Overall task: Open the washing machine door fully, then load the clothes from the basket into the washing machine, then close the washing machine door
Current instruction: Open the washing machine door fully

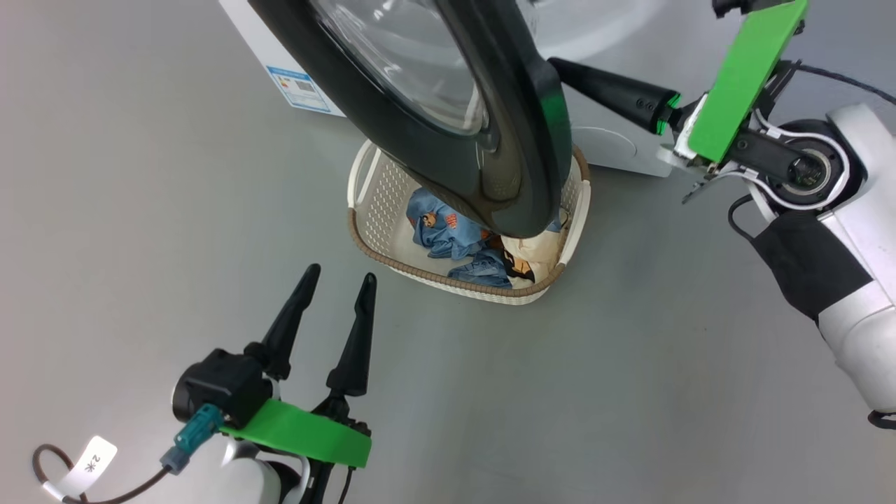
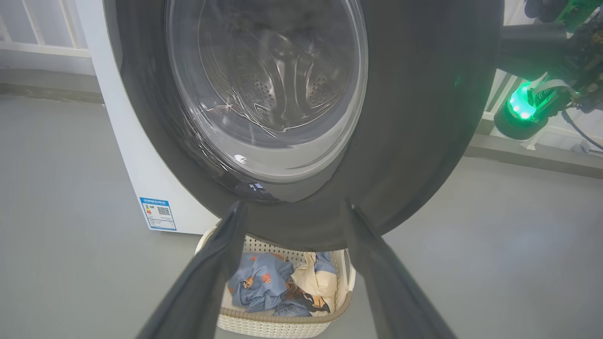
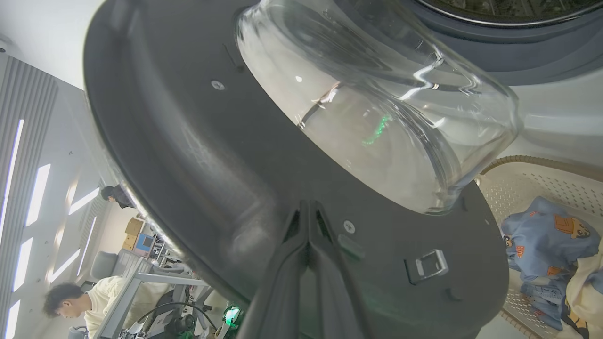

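"While the washing machine door (image 1: 521, 150) is standing partly open, which way is it pointing?"

"From the head view it is showing almost edge-on, its long line running from upper left down to lower right, with the free rim hanging over the basket (image 1: 378, 203). The glossy outer face is looking toward the left gripper (image 1: 341, 273), whose fingers are standing well apart and holding nothing. The bulging glass bowl (image 3: 377, 117) is pointing the other way, back toward the washing machine (image 1: 255, 38)."

"And the right gripper (image 1: 567, 70)?"

"It is reaching in behind the door from the robot's right, fingers pressed together with nothing between them. The right wrist view is showing their tips lying at the door's inner face, just below the bowl and near a screw (image 3: 349, 226). Whether they are pushing on it cannot be told."

"What is each camera adding?"

"The left wrist view is looking straight at the outer face, with the perforated drum (image 2: 268, 89) showing through the window and the blue label sticker (image 2: 158, 213) low on the white cabinet. The right wrist view is giving the latch (image 3: 426, 266), the grey-blue seal (image 3: 494, 42) and a seated person (image 3: 75, 301) far behind."

"Where are the clothes (image 1: 448, 234)?"

"They are lying bunched in the basket, which is sitting on the grey floor (image 1: 140, 280) just in front of the machine, under the door's lower rim."
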Robot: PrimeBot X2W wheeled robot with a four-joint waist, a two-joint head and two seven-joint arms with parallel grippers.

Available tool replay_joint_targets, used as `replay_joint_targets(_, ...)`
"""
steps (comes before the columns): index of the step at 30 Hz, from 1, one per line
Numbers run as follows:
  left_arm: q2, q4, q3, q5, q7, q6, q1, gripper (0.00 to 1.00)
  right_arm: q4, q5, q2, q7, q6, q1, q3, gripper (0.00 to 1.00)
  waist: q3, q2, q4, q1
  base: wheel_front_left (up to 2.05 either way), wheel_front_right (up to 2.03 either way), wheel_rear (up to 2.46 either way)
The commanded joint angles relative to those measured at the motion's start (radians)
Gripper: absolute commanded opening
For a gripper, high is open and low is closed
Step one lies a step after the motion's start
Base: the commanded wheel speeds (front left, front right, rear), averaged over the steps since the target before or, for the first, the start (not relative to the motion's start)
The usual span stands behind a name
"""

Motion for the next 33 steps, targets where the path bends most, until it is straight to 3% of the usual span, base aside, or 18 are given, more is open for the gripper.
replay_joint_targets(1, 0.024, -0.029, 0.032, 0.005, -0.006, 0.0, 0.012, 1.0, -0.033, -0.001, 0.031, 0.008, 0.002, 0.022, 0.012, 0.0, -0.005, -0.0001, 0.008, 0.0, 0.0, 0.0, 0.0)
replay_joint_targets(26, 0.024, -0.044, 0.059, 0.014, -0.006, 0.008, 0.055, 1.0, -0.085, -0.01, 0.14, 0.021, 0.002, 0.115, 0.114, 0.0, -0.075, -0.0001, 0.073, 0.0, 0.0, 0.0, 0.0)
replay_joint_targets(33, 0.024, -0.033, 0.076, 0.023, -0.006, 0.003, 0.048, 1.0, -0.089, -0.018, 0.138, 0.005, 0.002, 0.135, 0.123, 0.0, -0.091, -0.0001, 0.065, 0.0, 0.0, 0.0, 0.0)
